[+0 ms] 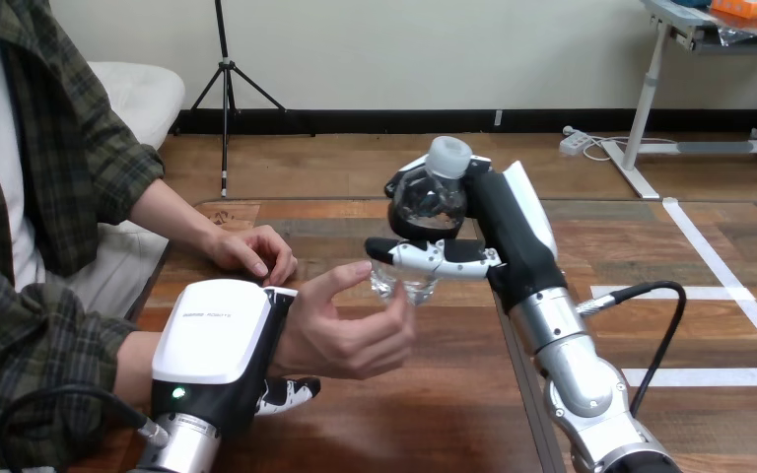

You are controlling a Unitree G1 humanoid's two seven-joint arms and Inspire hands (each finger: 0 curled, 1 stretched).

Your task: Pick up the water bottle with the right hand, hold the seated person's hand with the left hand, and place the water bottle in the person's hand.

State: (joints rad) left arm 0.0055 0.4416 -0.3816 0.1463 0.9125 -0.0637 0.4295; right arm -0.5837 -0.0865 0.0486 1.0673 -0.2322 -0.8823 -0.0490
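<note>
Right hand [501,225]: wrapped round the bottle [429,202], thumb laid across its front low down; raised clear of the table [453,414].
Bottle: clear, cap on, tilted with the cap toward the view's right; base touching the fingertips of the person's near hand [350,330], not yet resting in the palm.
Person's near hand: open and cupped, held out just beside and under the bottle's base; not closed on it.
Left hand [219,340]: lying over the wrist of that near hand, white back upward; cannot tell whether clasped round the wrist or merely laid on it.
Person's far hand [254,251]: resting on the table farther back, apart from the bottle.
Done, judging from this: pickup complete; bottle at the person's hand; left hand at the wrist, hold unconfirmed.
Left to do: settle the base into the palm, wait for a closing grasp, then let go with the right hand.
Progress: late, probably the last stretch before handover.
Risk: letting go while only fingertips meet the base, with a tip or drop onto the table.
</note>
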